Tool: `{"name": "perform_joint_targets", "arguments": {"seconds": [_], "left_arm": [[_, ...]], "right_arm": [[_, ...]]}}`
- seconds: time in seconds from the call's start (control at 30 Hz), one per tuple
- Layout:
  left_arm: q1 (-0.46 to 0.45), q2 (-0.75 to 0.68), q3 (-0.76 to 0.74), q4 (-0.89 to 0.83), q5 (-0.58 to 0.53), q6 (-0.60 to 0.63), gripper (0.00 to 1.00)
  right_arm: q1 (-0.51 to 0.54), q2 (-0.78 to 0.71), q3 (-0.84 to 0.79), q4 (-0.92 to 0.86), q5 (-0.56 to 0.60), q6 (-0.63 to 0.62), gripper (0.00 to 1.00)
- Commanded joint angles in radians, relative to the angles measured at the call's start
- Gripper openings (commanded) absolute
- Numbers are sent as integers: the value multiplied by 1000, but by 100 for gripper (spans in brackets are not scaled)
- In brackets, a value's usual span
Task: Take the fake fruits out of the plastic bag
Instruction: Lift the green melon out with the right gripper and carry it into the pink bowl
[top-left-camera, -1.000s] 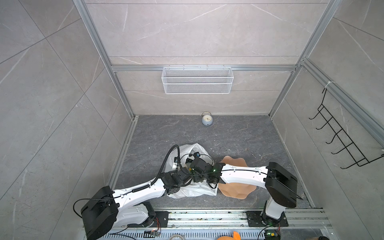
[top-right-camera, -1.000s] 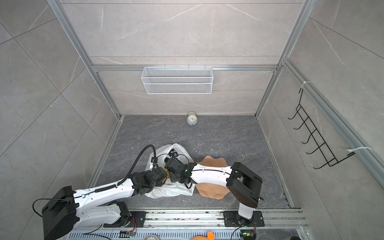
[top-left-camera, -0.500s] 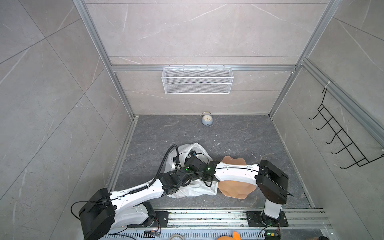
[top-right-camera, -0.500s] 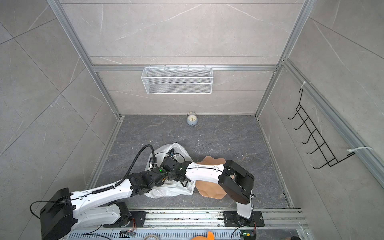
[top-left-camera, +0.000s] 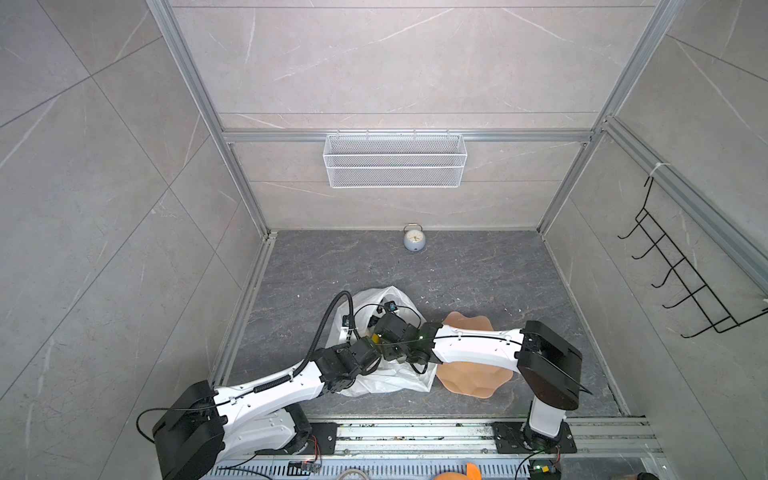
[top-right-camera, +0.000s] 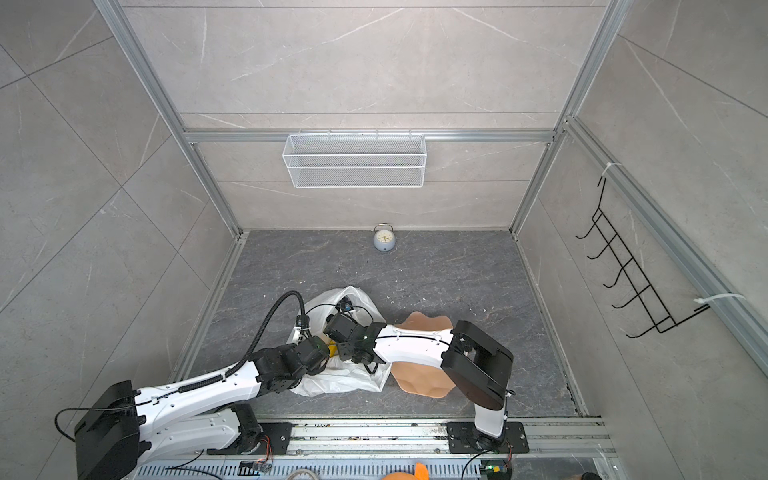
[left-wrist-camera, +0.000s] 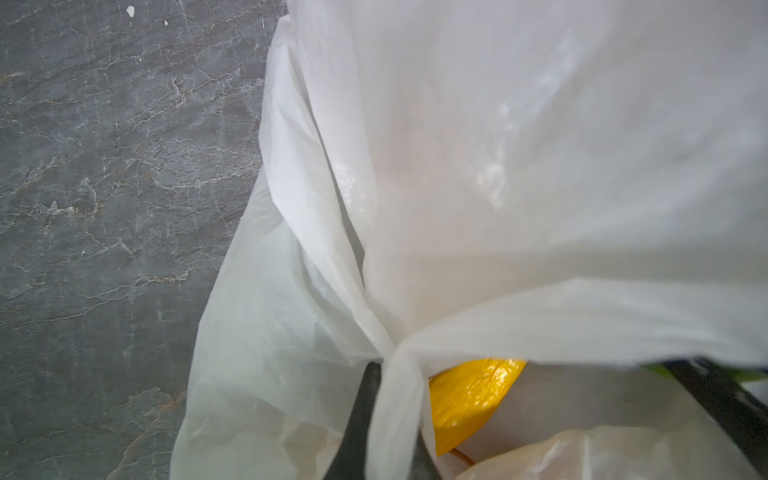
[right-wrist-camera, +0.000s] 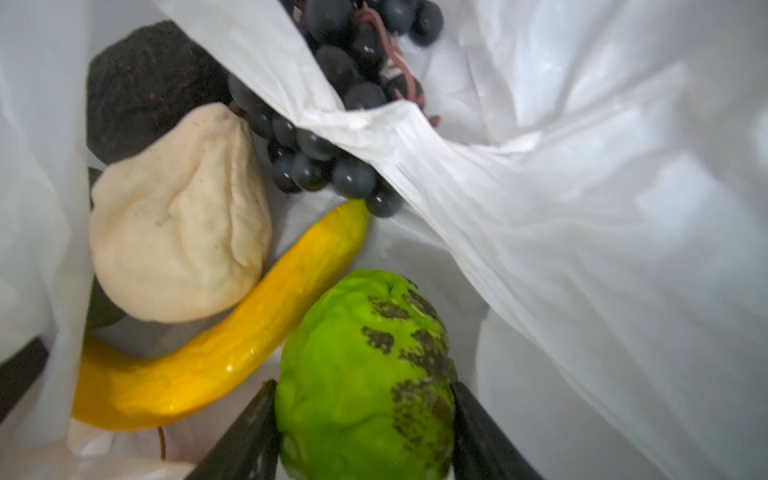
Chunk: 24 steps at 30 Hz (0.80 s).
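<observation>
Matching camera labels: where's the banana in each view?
Top view: banana, a yellow sliver mid-bag.
Top view: same sliver, same spot.
Left wrist: only its yellow end, under the pinched bag fold.
Right wrist: nearly the whole curve, between beige fruit and green fruit.
Shared landmark: the white bag, in all four.

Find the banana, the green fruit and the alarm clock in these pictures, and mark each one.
banana (right-wrist-camera: 249, 332): right wrist view, middle of its yellow curve.
green fruit (right-wrist-camera: 361, 374): right wrist view, centre of its bright skin.
alarm clock (top-left-camera: 414, 240): in a top view, lower edge of its dial.
</observation>
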Motion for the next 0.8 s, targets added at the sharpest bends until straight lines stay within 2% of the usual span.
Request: {"name": "perform_joint_targets", "arguments": {"seconds": [0.0, 0.2, 0.43, 0.77], "left_arm": [[-5, 0, 10, -23, -31, -11, 2], [-5, 23, 22, -25, -29, -8, 2], [-5, 19, 21, -31, -34, -11, 2], [-6, 8, 33, -71, -65, -30, 2]], "right_arm": [[-4, -103, -30, 30, -10, -15, 51], [-4, -217, -57, 81, -34, -24, 51], [-10, -270, -61, 91, -42, -28, 51], [-96, -476, -102, -51, -36, -39, 50]]}}
